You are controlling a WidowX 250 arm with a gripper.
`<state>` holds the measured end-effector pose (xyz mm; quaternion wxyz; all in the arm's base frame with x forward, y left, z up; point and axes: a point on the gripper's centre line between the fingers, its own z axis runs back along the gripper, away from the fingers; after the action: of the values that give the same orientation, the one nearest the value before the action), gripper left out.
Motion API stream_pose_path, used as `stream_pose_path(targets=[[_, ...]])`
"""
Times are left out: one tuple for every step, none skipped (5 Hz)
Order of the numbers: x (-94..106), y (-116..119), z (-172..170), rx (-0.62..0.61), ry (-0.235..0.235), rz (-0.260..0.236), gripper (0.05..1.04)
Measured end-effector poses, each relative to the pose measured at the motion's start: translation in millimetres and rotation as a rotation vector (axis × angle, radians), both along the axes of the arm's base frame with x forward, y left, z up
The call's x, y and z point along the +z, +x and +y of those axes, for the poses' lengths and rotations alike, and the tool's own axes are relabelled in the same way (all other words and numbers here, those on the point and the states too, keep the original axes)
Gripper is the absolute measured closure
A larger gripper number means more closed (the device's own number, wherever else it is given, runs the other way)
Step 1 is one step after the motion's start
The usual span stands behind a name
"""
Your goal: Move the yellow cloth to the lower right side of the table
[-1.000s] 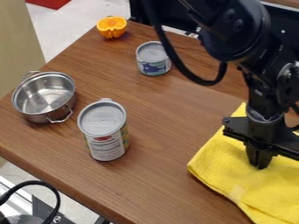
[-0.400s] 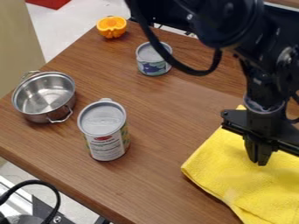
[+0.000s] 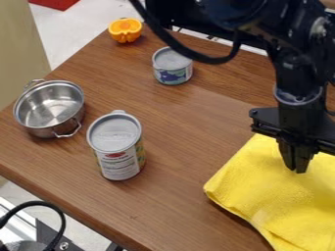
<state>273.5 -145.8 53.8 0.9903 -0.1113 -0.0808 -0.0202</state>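
The yellow cloth [image 3: 262, 196] lies on the lower right part of the wooden table [image 3: 170, 127], its body extending past the right limit of the camera view. The black gripper [image 3: 298, 169] points downward at the cloth's upper portion. Its jaws are together; contact between their tips and the fabric cannot be confirmed. The black arm [image 3: 301, 68] enters from the top, at right.

Other items on the table, as seen from the camera side:
- Orange half [image 3: 125, 30]: at the upper corner, cut face visible.
- Short can [image 3: 172, 66]: upright, near the upper edge, to the right of the orange half.
- Metal pot [image 3: 49, 109]: upright, uncovered, beside the upper left edge, with side handles.
- Tall can [image 3: 116, 147]: upright, lidded, between the metal pot and the cloth.
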Motion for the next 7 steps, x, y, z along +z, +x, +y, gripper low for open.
stream_pose_path(targets=[[10.0, 0.8, 1.2, -0.002, -0.023, -0.015, 1.03], [13.1, -1.6, 1.6, -0.008, -0.025, -0.008, 1.03], [12.3, -3.8, 2.2, -0.008, -0.019, 0.004, 1.03], [21.9, -1.7, 4.7, 0.0, -0.015, -0.027, 1.03], [21.6, -2.8, 9.5, -0.012, -0.024, -0.005, 1.03], [22.6, 0.1, 12.1, -0.008, -0.033, -0.016, 1.03], [26.6, -2.2, 13.5, -0.011, -0.049, -0.003, 1.03]])
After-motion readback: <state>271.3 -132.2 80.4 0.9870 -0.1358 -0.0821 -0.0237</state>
